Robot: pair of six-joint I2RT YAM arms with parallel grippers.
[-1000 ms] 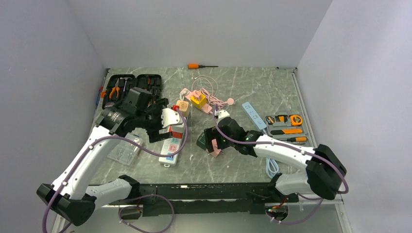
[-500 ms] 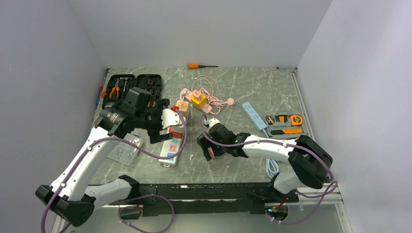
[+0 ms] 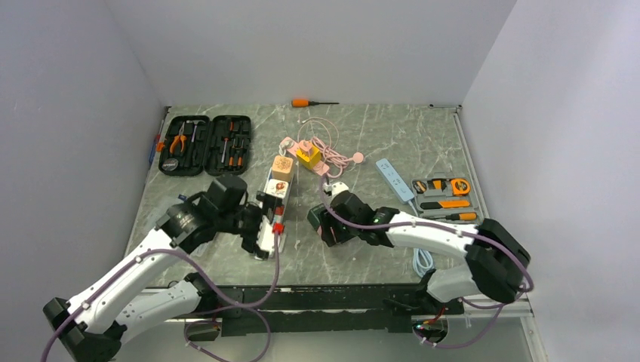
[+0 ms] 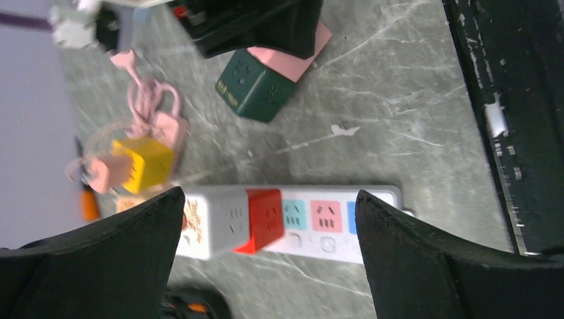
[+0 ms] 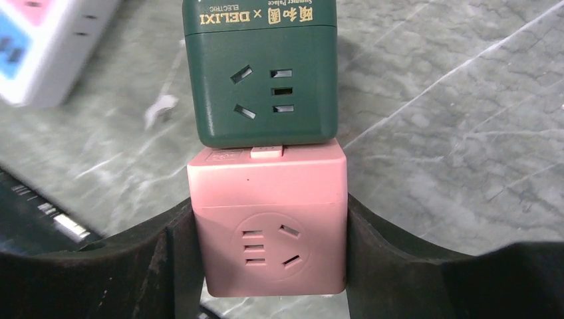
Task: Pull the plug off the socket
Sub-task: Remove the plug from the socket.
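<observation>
Grip stage: right pincer (image 5: pixel 269 260) pinches pink plug (image 5: pixel 268 219) joined to green socket (image 5: pixel 261 73), left pincer (image 4: pixel 269 229) spread nearby; next likely needs socket held, plug pulled.

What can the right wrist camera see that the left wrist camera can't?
Only right wrist: the lettering on the green cube, and the right gripper clamping the pink cube. Only left wrist: the red cube on the white power strip, the yellow cube, and the open left gripper. Both: the joined green and pink cubes, the white power strip, the table.
</observation>
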